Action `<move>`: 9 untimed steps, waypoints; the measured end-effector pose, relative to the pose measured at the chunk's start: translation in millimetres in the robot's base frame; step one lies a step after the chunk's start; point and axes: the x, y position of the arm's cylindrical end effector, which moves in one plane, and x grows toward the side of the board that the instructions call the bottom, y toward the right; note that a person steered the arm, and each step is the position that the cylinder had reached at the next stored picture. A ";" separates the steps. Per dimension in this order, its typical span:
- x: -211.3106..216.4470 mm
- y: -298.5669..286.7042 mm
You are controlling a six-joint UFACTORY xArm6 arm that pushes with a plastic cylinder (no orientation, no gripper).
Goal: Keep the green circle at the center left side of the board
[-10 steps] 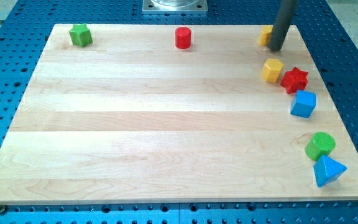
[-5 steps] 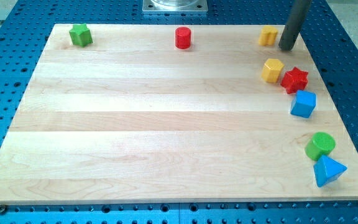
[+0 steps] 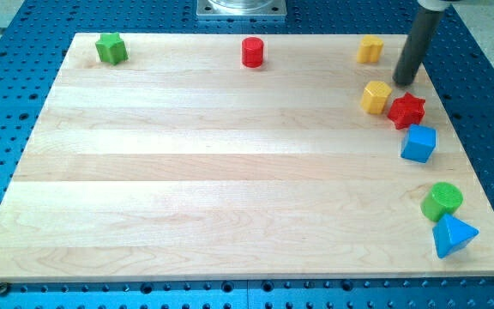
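So my tip [image 3: 406, 81] is on the move around 2 o'clock on the pale wooden table [image 3: 213, 163], just above the red star block [image 3: 406, 109] and a bit right of the yellow hexagon-ish block [image 3: 376, 96]. It's not touching the star, there's a gap between them. No hand on this rig, just a bare dark rod, so nothing to open or close.

The green circle block [image 3: 442, 200] sits way over at about 4 o'clock near the right edge, right on top of the blue triangle block [image 3: 453, 235], looks like they're touching. It needs to end up at 9 o'clock, so basically the whole job is left.

My guess is the tip is heading down the right side to get behind the circle and shove it leftward. The blue cube [image 3: 418, 142] sits between them, so I'd skirt it.
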 end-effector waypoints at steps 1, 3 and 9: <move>38.0 47.1; 232.7 9.6; 146.3 -382.7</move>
